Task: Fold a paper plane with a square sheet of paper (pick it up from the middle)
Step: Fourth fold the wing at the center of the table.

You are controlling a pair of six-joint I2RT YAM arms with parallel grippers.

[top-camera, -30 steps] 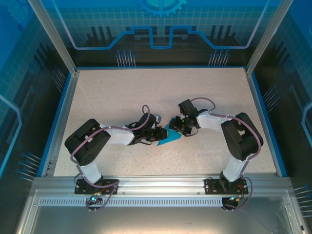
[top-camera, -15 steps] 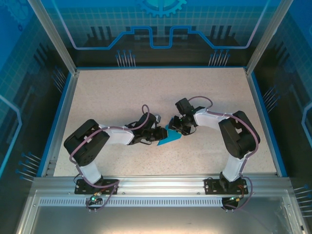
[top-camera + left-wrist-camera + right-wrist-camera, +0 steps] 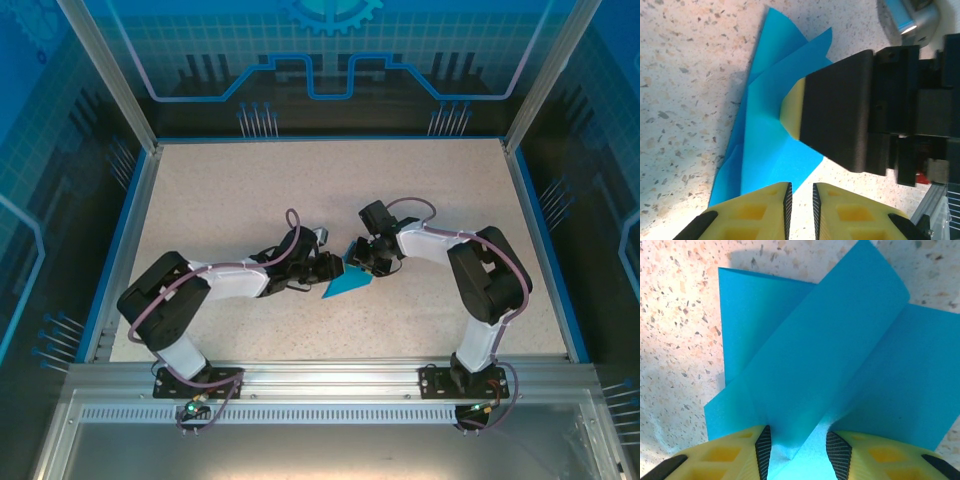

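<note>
Closing on folded paper (image 3: pixel 840 340) between jaws, right gripper (image 3: pixel 797 442)

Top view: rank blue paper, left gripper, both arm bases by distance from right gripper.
From the right gripper:
1. blue paper, at its fingertips
2. left gripper, just left
3. right arm's base, near right
4. left arm's base, near left

So the paper sheet (image 3: pixel 345 284) lies on the table (image 3: pixel 250 190), around mid-width and a bit nearer the front edge than the back. The left gripper (image 3: pixel 333 266) sits just left of it. The right gripper (image 3: pixel 362 262) is over its far end, with a raised fold between its fingers (image 3: pixel 740 455).
</note>
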